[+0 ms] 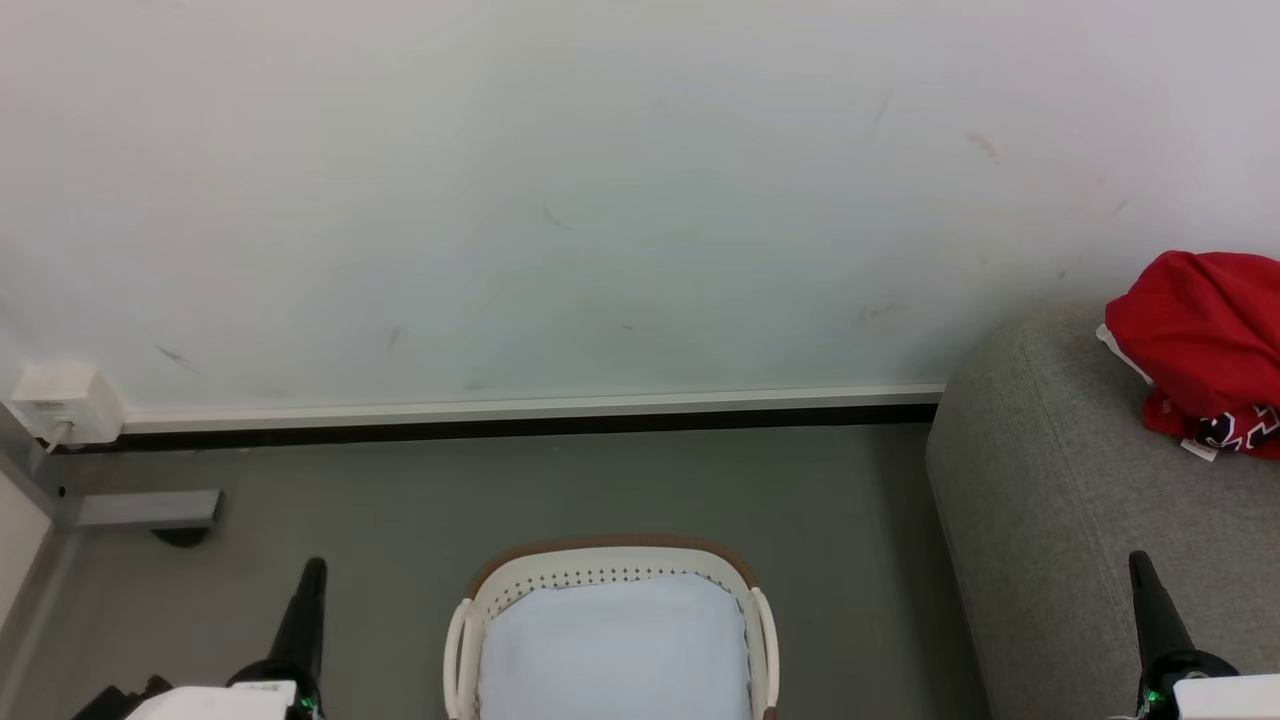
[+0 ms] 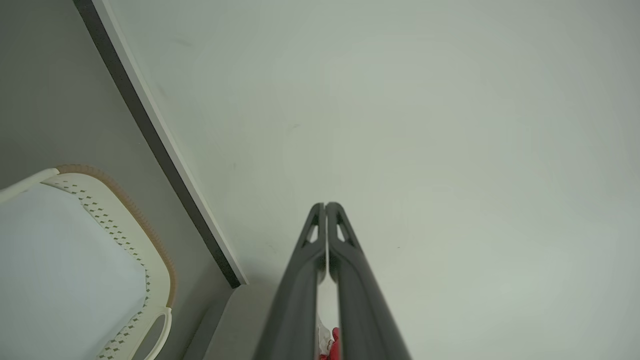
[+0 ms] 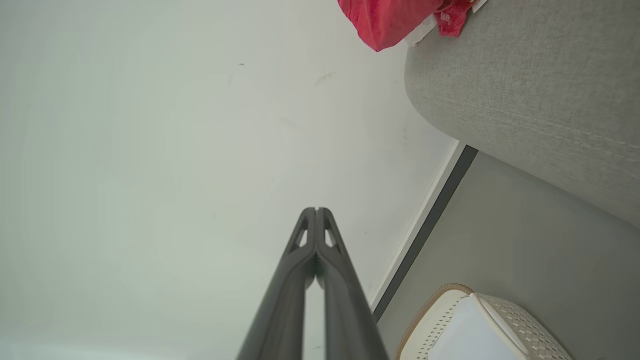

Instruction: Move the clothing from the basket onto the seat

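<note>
My left gripper (image 1: 313, 569), left of the basket (image 1: 610, 549), and right gripper (image 1: 1139, 560), right of it, are both clenched on nothing. The red clothing (image 1: 1200, 335) lies on the grey sofa (image 1: 1040, 520), further right of the basket, whose white liner (image 1: 612, 650) looks bare (transfer done, I judge). Next move: just a look inside to confirm it.

Head camera looking forward and down at wall (image 1: 600, 200), wrist cameras facing it from either side, all sharing basket (image 1: 610, 565)
</note>
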Available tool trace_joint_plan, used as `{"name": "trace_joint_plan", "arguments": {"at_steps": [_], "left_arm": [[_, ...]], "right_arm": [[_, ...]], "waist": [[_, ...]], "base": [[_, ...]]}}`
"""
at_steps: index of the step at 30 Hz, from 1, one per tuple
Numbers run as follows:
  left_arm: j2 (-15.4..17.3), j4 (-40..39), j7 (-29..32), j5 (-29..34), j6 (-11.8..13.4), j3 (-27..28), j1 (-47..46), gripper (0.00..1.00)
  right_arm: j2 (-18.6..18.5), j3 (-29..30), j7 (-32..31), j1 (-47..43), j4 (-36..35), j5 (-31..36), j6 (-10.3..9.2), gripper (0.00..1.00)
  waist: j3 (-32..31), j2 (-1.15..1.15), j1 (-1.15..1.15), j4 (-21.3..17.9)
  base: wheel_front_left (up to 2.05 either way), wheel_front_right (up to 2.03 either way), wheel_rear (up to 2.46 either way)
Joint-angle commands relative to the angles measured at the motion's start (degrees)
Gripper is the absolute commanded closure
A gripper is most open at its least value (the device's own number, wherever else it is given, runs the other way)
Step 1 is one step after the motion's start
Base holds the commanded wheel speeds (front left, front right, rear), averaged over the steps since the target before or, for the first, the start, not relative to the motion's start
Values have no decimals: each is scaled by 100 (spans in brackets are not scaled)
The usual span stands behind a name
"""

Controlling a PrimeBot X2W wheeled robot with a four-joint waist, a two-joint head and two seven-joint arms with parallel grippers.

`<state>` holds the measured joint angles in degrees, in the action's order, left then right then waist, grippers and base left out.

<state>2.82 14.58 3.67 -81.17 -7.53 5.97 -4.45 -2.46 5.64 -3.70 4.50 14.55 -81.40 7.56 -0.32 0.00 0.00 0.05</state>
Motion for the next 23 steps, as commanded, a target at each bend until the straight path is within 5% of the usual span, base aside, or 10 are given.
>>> {"name": "trace_joint_plan", "arguments": {"at_steps": [1, 23], "left_arm": [[19, -35, 49, -175, 6, 30, -90, 100], [13, -62, 288, -1045, 8, 64, -198, 100]], "right_arm": [[-60, 20, -39, 77, -49, -121, -11, 100], [-65, 97, -284, 194, -67, -1041, -13, 100]], "waist": [[2, 0, 0, 0], [44, 0, 0, -4]], "base": [[0, 0, 0], [0, 0, 0]]}}
